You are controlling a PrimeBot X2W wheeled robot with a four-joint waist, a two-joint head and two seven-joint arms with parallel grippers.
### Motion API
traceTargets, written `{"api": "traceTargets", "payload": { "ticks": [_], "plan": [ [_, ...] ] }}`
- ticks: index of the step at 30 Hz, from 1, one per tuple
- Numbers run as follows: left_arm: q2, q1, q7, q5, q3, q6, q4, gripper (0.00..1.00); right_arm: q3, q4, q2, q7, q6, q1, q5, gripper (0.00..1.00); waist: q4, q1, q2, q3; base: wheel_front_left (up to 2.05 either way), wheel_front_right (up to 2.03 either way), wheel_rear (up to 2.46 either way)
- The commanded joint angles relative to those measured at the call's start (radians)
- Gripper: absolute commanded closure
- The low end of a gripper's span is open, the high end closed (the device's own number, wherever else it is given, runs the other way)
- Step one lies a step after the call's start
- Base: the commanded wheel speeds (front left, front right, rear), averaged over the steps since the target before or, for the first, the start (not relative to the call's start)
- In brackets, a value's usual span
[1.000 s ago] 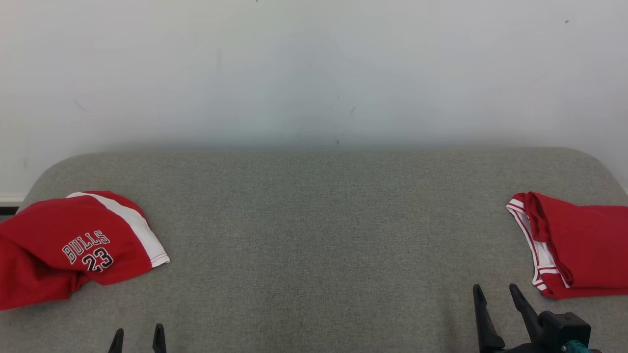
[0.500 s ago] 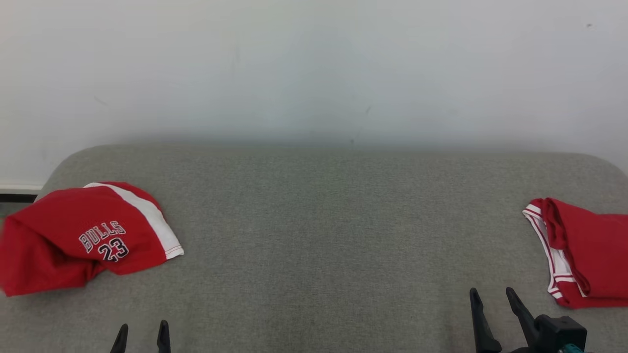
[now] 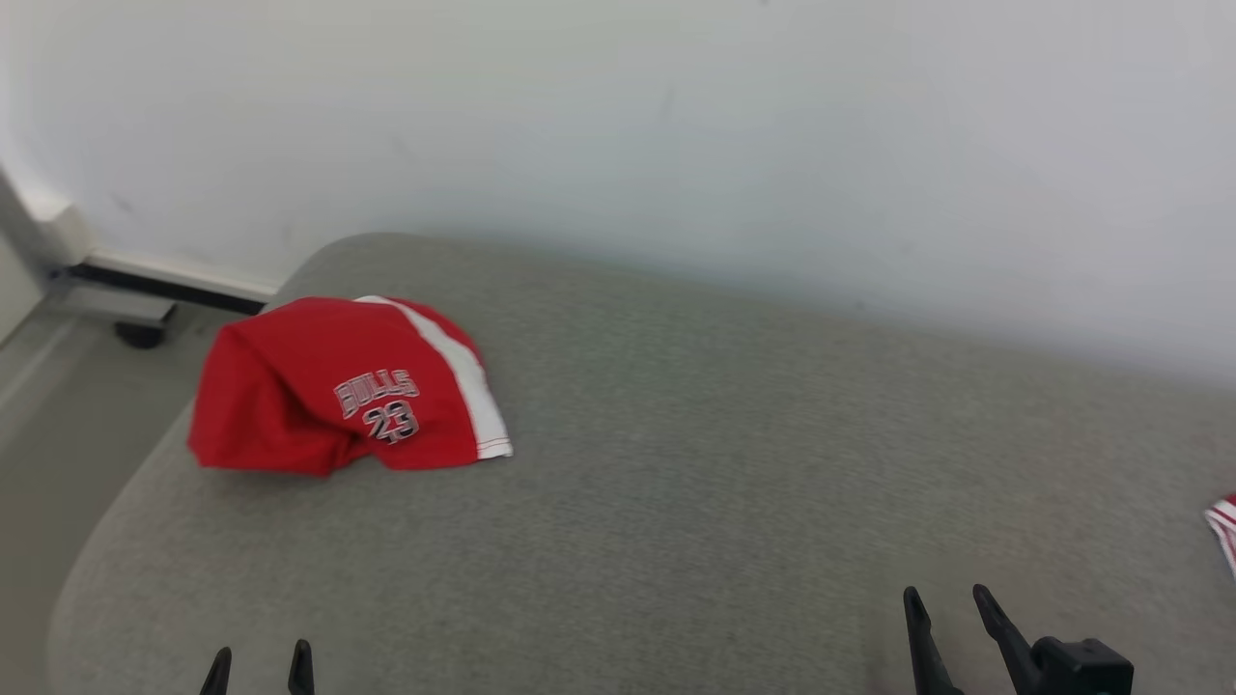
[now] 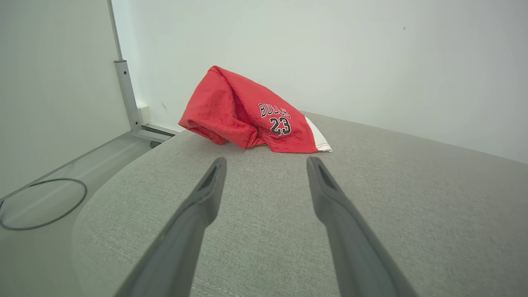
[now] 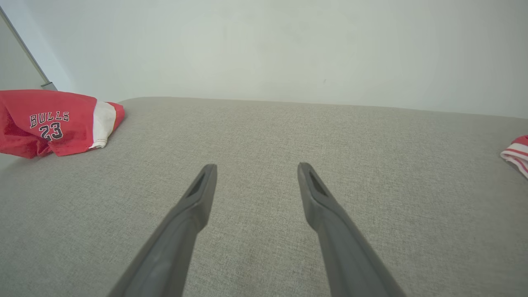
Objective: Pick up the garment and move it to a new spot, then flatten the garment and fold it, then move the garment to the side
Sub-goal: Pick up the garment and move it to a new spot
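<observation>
Head view: crumpled red garment (image 3: 323, 386)

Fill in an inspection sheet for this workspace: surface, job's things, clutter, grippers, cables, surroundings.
Surface: grey woven fabric surface with rounded corners, bare across its middle.
Job's things: crumpled red jersey garment with a white panel and BULLS 23 print, lying unfolded near the far left corner.
Clutter: red garment edge with white striped trim, at the right margin of the surface.
Grippers: left gripper open, holding nothing, short of the jersey; right gripper open, holding nothing, over bare fabric.
Cables: thin dark cable loop on the floor, left of the surface.
Surroundings: plain white wall behind; pale floor; metal post by the wall.
</observation>
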Motion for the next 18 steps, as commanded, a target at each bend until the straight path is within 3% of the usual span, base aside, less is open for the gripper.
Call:
{"api": "traceTargets", "payload": {
  "ticks": [1,8,18],
  "plan": [
    [0.005,0.015,-0.003,0.001,0.004,0.002,-0.001,0.00,0.002,0.004,0.001,-0.007,-0.002,0.010,0.010,0.00,0.141,0.0000,0.0000,-0.017,0.00,0.00,0.00],
    [-0.012,0.035,-0.003,-0.006,0.047,0.006,-0.035,0.00,0.054,0.015,0.001,-0.001,-0.002,-0.040,0.008,0.00,0.188,0.0000,0.0000,0.010,0.00,0.00,0.00],
    [-0.040,0.057,-0.003,0.010,0.088,0.005,-0.066,0.00,0.096,0.060,0.001,-0.011,-0.002,-0.092,0.001,0.00,0.203,0.0000,0.0000,0.030,0.00,0.00,0.00]
  ]
}}
